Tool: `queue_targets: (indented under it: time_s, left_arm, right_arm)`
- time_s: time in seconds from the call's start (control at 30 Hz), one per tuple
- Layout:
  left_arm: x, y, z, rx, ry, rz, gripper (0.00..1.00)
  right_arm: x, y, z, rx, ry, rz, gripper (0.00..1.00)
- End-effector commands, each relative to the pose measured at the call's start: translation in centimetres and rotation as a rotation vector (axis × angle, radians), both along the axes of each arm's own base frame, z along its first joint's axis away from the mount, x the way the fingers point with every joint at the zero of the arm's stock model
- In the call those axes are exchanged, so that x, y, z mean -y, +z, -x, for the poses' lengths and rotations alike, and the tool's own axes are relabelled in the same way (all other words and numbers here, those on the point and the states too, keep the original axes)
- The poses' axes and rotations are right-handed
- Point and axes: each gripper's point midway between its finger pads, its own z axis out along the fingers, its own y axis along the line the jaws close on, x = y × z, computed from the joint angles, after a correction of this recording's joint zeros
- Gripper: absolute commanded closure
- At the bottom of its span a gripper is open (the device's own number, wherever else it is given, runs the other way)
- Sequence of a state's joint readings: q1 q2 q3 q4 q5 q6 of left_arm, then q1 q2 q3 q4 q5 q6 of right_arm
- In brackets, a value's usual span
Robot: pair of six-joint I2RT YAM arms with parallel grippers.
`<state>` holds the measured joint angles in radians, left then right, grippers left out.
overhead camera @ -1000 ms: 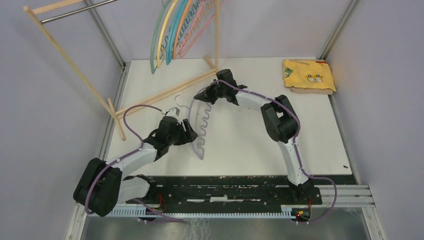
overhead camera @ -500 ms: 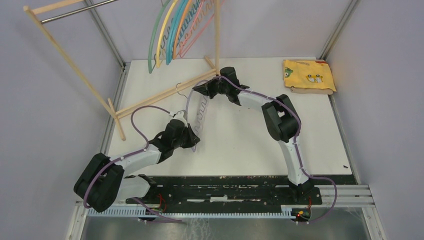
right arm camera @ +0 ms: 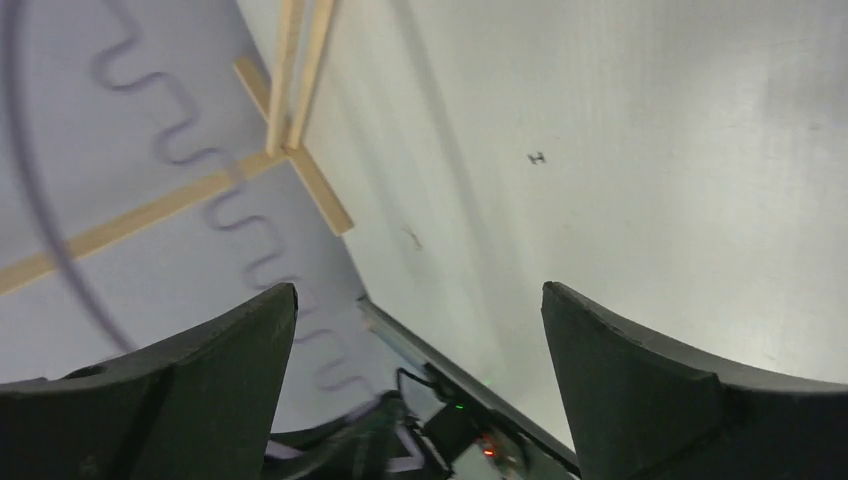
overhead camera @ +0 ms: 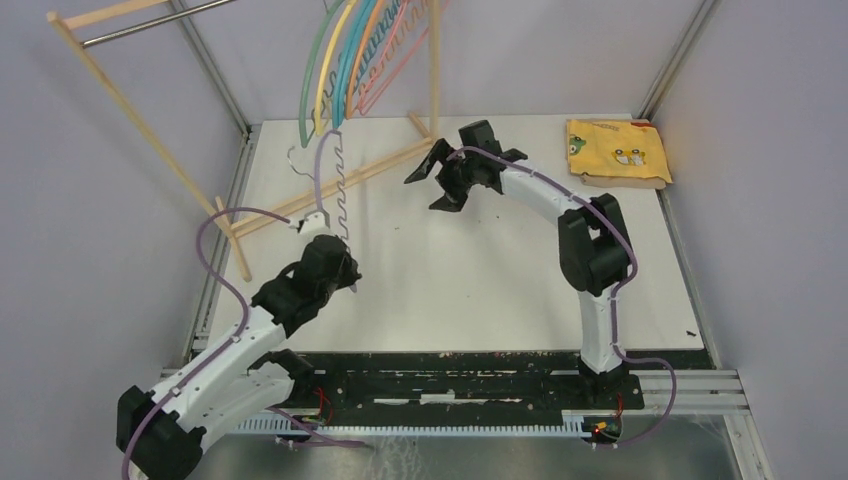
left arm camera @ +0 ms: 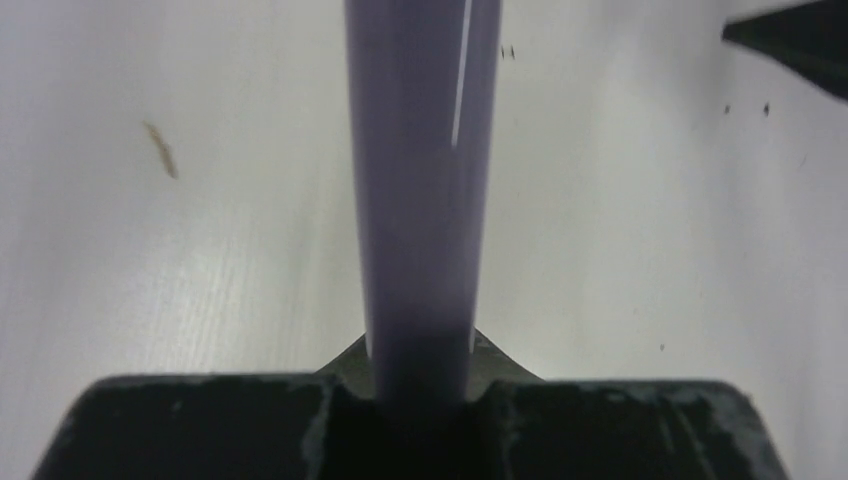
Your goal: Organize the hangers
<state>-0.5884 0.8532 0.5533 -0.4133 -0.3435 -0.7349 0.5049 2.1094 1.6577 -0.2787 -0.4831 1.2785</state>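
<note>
1. Purple hanger [overhead camera: 322, 170], thin plastic, with a curved shoulder, a wavy notched bar and a small metal hook.
   - Place: left of frame centre in the top view, raised off the white tabletop [overhead camera: 480, 270].
   - Long axis: runs up and down the frame. The lower end is in the left gripper [overhead camera: 319, 222]. The upper end is just below the tips of the hung group.
   - Wavy bar: on the right side of the hanger.
   - Hook: sticks out toward the left, near the upper end.
   - Left wrist view: the shoulder [left arm camera: 424, 190] is a broad purple band rising straight up mid-frame.
   - Right wrist view: the wavy bar [right arm camera: 200, 170] shows blurred at the upper left.

2. Left gripper [left arm camera: 420, 400], black, two fingers. Clamped tight on the purple hanger's end, with no gap visible beside the band.

3. Right gripper [overhead camera: 440, 180], black, two fingers.
   - Place: upper centre of the top view, well apart from the purple hanger.
   - State: fingers [right arm camera: 640, 380] spread wide, with only tabletop between them.

4. Hung pastel hangers [overhead camera: 340, 70], in green, yellow, teal, blue, orange and pink. They fan downward at top centre, and their tops are cut off by the frame edge.

5. Light wooden rack frame [overhead camera: 150, 140].
   - A slanted leg stands at the upper left.
   - The floor rail crosses behind the purple hanger's middle.
   - A metal rod [overhead camera: 150, 25] lies along the top.

6. Folded yellow cloth [overhead camera: 618, 150], at the upper right by the table's far edge.

7. Room for moving.
   - A broad stretch of white tabletop lies between the purple hanger and the right gripper, and runs on toward the lower right.
   - Left of the hanger, the floor rail and the table's left edge [overhead camera: 228, 230] are near.
</note>
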Motion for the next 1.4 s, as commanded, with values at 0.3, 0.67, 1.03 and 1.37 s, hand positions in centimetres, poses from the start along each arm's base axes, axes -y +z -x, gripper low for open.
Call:
queue_targets:
  time_s: [0.3, 0.67, 1.03, 1.37]
  left_arm:
    - [-9.6, 12.0, -1.7, 0.2, 0.408, -0.336, 0.97]
    - [-11.9, 20.7, -5.3, 0.355, 0.45, -0.442, 0.97]
    - [-14.3, 24.6, -12.3, 0.384, 0.308, -0.406, 0.97]
    - [-13.6, 27.0, -15.2, 0.443, 0.271, -0.38, 0.97]
  right_arm:
    - [10.0, 1.0, 4.2, 0.255, 0.321, 0.595, 0.0]
    - [13.5, 1.0, 4.1, 0.311, 0.353, 0.782, 0.0]
    - [13.6, 1.1, 3.6, 0.326, 0.334, 0.79, 0.0]
    - [13.2, 0.7, 2.8, 0.314, 0.332, 0.797, 0.0]
